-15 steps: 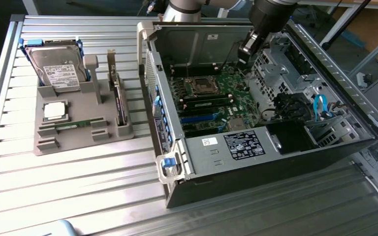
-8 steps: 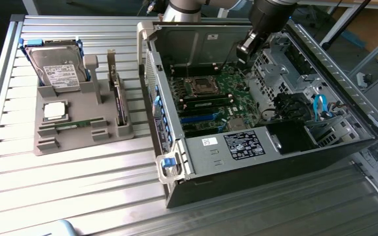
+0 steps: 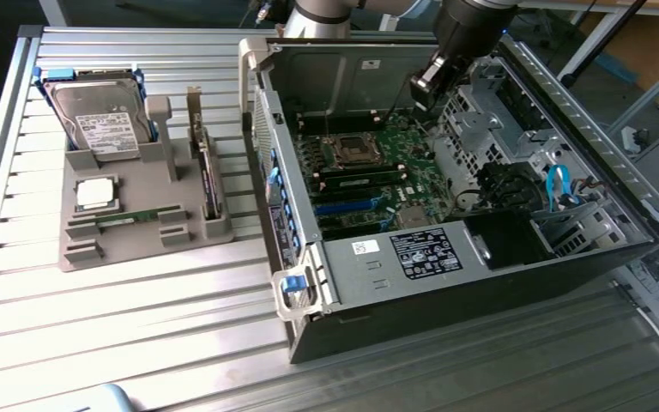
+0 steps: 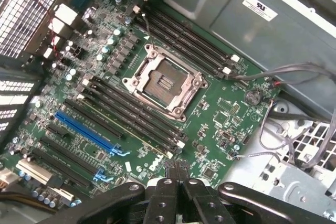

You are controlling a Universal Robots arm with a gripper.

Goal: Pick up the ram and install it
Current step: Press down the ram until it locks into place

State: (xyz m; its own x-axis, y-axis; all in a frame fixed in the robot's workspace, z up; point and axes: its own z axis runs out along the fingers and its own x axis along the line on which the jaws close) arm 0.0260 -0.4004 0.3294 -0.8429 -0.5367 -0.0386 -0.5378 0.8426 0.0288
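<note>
Above the open computer case [image 3: 467, 249], my gripper [image 4: 176, 182] hangs closed and apparently empty. The ram [image 3: 135, 217] lies in the grey tray [image 3: 78, 257] beside the case: light, stiff, fragile, best pinched by its long edges.

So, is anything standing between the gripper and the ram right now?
Yes. The gripper hangs shut over the motherboard inside the open case, while the ram lies in the grey holder outside it, on the exterior view's left. The case's upright side wall stands between them; the way over it looks open.
</note>
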